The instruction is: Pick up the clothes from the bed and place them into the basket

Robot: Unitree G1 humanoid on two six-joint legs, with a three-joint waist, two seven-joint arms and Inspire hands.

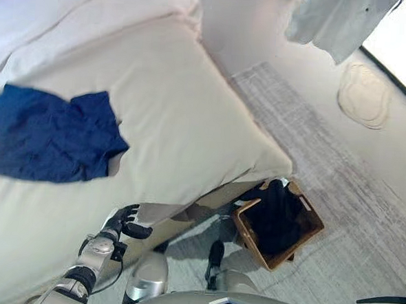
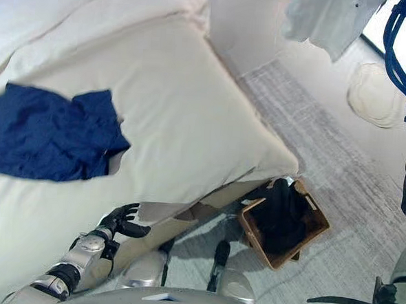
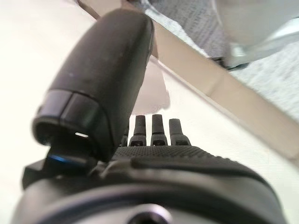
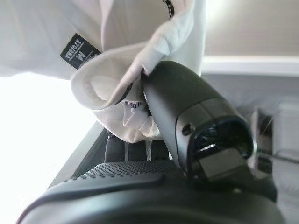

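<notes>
Most of what we look down on is the bed (image 1: 192,110), its cream cover running from the far left corner to the near right corner that overhangs a grey rug (image 1: 339,174). Beyond the rug, a pale round mat (image 1: 363,95) lies on the bare floor.

Next in size is the blue garment (image 1: 49,134), crumpled on the cover near the bed's left edge, well apart from anything else. We hold a white garment (image 4: 112,51) up high at the far right, beyond the bed's foot; our right hand (image 4: 187,121) has its thumb pressed over a fold of it near the collar label, pinching the cloth against the fingers.

On the rug, just beside the bed's near right corner, stands the wooden basket (image 1: 307,237), with dark clothing (image 1: 276,211) already inside.

Our left hand (image 1: 126,223) hangs low by the bed's near edge, fingers straight and relaxed, holding nothing.

We judge both garments light, soft and limp: they will sag and trail from any hold. The blue one looks best gathered at a raised crease near its middle, so less dangles over the basket's rim.
</notes>
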